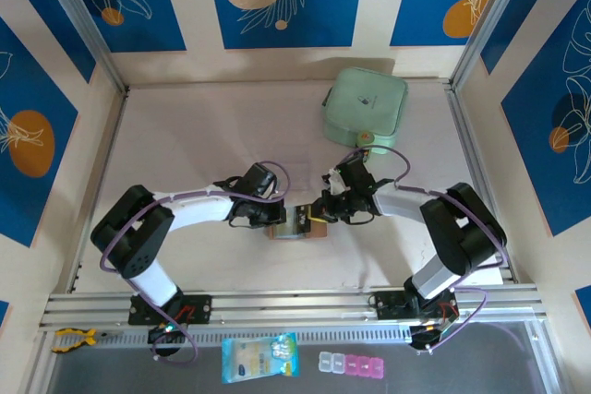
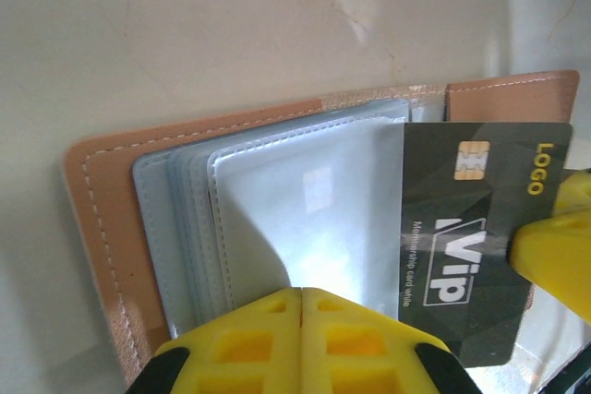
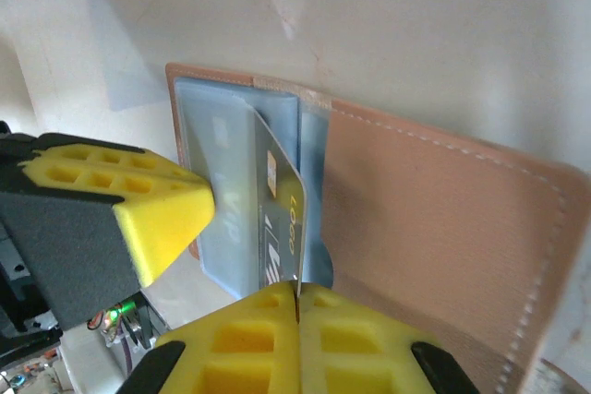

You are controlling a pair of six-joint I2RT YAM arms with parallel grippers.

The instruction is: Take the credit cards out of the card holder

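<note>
1 dark-grey VIP card (image 2: 462, 246), perhaps half-out

The card holder (image 1: 297, 225) lies open on the tabletop (image 1: 203, 136), midway between the left and right edges and nearer the near edge than the far one. A credit card (image 2: 471, 237) sticks partway out of its inner sleeves (image 2: 305, 200), toward the right gripper (image 3: 297, 306), which pinches the card's edge from the holder's right side. The left gripper (image 2: 300, 311) sits closed over the sleeves at the holder's left side. The zip pouch (image 1: 365, 108) lies behind them, near the far right corner, well apart
</note>
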